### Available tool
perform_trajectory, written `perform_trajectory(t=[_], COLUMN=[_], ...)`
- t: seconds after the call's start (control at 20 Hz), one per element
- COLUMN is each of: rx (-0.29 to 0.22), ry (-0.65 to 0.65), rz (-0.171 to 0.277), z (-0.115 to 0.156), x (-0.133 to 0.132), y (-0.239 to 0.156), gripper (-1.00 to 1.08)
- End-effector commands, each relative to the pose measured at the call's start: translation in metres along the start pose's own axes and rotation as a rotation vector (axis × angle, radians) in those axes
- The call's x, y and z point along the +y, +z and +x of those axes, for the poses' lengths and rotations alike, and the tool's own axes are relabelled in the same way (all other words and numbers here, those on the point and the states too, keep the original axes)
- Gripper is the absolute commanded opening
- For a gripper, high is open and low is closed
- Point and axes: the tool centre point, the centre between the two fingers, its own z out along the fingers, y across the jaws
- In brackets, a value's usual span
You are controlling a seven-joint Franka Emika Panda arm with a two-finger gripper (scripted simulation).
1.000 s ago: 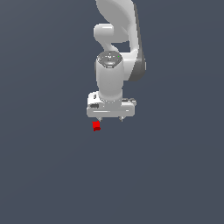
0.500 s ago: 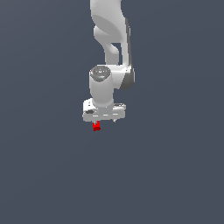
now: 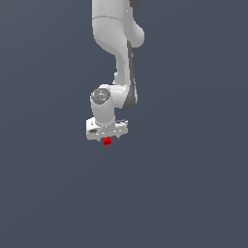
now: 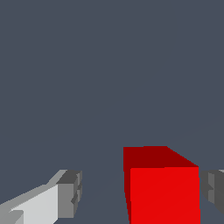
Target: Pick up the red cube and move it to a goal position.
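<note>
The red cube (image 3: 107, 141) is a tiny bright red block on the grey floor, straight under my white gripper (image 3: 107, 138) in the exterior view. In the wrist view the red cube (image 4: 162, 188) sits between the two fingers of the gripper (image 4: 142, 192). One grey fingertip (image 4: 70, 192) stands well clear of the cube. The other fingertip (image 4: 215, 192) is close beside the cube's opposite face with a thin gap. The jaws are open around the cube. The fingers themselves are mostly hidden under the hand in the exterior view.
The plain dark grey floor (image 3: 193, 193) fills both views. The white arm (image 3: 116, 43) rises from the hand toward the top of the exterior view. No other objects show.
The hand has moved toward the exterior view's left and lower, ending straight over the red cube. The cube has stayed in place.
</note>
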Motion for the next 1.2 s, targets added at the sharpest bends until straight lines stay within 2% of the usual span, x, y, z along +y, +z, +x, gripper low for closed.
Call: perform_trajectory(t=[0.0, 0.55, 0.6, 1.15], rx=[-0.001, -0.002, -0.002, -0.003], ry=[-0.017, -0.027, -0.027, -0.026], rz=[0.0, -0.001, -0.001, -0.001], z=[-0.004, -0.006, -0.006, -0.006], x=[0.006, 0.011, 0.011, 0.011], y=[0.011, 0.018, 0.018, 0.018], gripper=[1.0, 1.0, -1.0, -1.0])
